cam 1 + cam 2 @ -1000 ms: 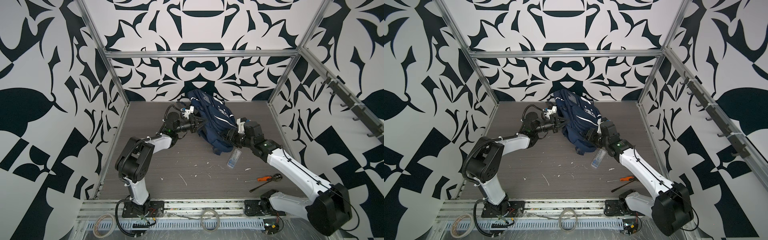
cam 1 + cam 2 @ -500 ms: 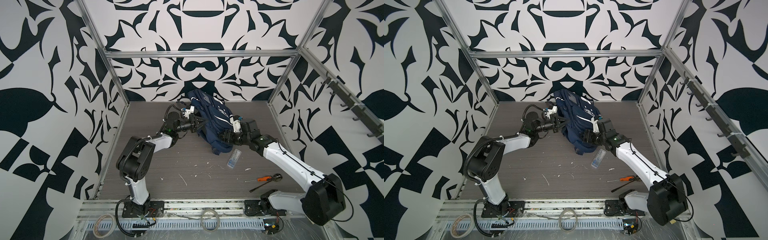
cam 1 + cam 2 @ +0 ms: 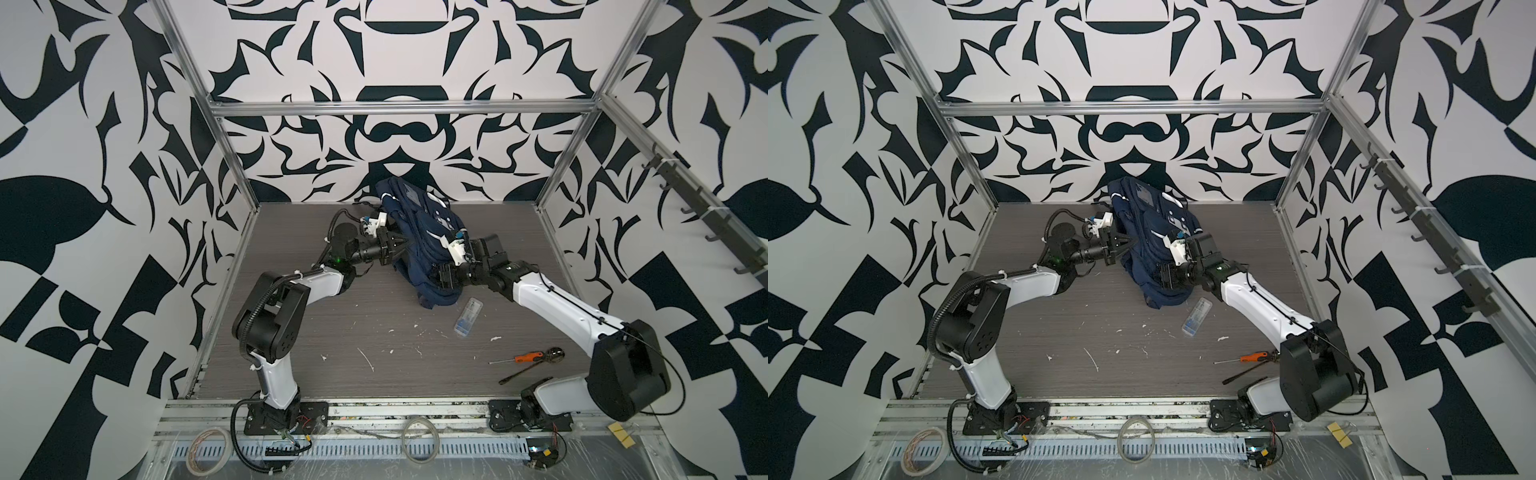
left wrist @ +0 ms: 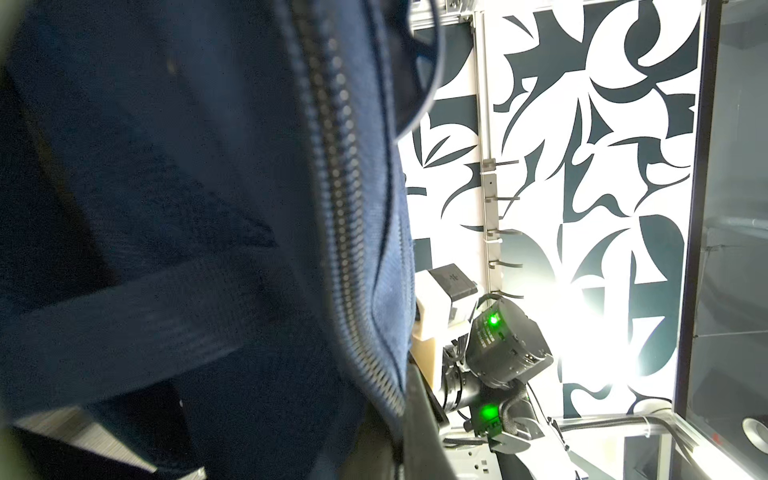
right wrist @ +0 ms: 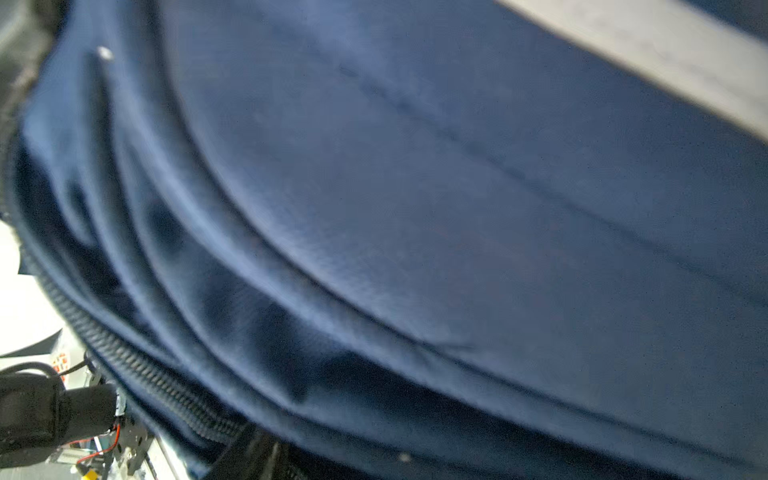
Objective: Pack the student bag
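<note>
the navy bag (image 3: 419, 237) (image 3: 1152, 232) stands slumped at the back of the grey table (image 3: 332, 332), its top leaning on the patterned rear wall and its lower end crumpled on the table towards the front. white stripes and a pale patch show on the face turned to the right. the left gripper (image 3: 401, 242) (image 3: 1128, 242) reaches in level from the left, its jaws closed down to a point and its tips pressed into the bag's left edge; from here i cannot tell whether a fold of cloth is caught between them. the left wrist view is about half filled with blue cloth (image 4: 187, 208), with a zip (image 4: 340, 199) running along it. the right gripper (image 3: 441, 277) (image 3: 1163, 275) comes in from the right and is pushed into the lower part of the bag, the cloth sagging over it, so its jaws are hidden and i cannot tell how far apart they stand or whether they hold anything. the right wrist view shows only folds of blue cloth (image 5: 415, 208) up close. just in front of the bag's lower end, apart from it, a small clear plastic case (image 3: 468, 316) (image 3: 1197, 316) lies flat on the table. nearer the right arm's base lie an orange-handled screwdriver (image 3: 527, 357) (image 3: 1252, 357) and a thin black tool (image 3: 519, 376) (image 3: 1241, 377) just beside it. small white scraps (image 3: 368, 359) are scattered over the middle of the table.
</note>
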Motion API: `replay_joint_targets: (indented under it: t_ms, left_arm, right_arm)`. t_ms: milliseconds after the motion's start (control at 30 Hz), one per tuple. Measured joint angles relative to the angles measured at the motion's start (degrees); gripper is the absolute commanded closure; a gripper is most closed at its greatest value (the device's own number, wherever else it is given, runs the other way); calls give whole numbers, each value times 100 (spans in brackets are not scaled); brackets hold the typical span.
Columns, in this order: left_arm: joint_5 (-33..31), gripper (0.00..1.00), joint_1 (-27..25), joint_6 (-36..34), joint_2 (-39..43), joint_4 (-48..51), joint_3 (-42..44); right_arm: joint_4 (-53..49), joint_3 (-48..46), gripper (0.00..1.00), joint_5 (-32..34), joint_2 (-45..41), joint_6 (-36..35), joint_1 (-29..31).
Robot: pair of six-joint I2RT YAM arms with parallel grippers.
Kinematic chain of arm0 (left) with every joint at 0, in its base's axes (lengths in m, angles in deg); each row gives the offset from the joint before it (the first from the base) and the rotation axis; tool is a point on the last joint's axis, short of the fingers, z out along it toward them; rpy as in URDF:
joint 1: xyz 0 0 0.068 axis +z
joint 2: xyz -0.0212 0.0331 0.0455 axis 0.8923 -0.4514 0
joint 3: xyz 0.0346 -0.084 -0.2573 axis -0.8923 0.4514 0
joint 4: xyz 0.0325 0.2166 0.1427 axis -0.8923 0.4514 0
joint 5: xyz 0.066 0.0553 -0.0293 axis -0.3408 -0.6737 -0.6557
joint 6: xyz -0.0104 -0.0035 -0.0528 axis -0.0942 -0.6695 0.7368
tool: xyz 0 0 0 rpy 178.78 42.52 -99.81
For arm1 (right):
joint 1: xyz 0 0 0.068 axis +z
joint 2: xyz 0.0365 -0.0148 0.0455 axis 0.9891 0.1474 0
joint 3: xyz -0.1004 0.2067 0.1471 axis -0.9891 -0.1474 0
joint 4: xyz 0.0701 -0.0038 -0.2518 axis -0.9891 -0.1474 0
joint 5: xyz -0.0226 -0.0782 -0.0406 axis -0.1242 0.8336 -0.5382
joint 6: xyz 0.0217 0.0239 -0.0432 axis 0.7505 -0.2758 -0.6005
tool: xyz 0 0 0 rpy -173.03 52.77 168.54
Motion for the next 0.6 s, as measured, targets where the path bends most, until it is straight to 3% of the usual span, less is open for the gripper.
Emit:
replay_joint_targets:
  t_ms: [133, 267, 467, 600]
  left_arm:
    - [-57, 100, 26, 0, 0, -2, 2]
    - [-83, 100, 37, -2, 0, 0, 2]
    - [-96, 100, 37, -2, 0, -2, 2]
    - [-85, 100, 35, -2, 0, -7, 2]
  right_arm:
    - [352, -70, 75, -146, 37, 90, 2]
    - [710, -232, 86, -179, 37, 297, 7]
    - [813, -313, 93, -63, -42, 365, 46]
    - [623, -319, 81, 133, -243, 234, 48]
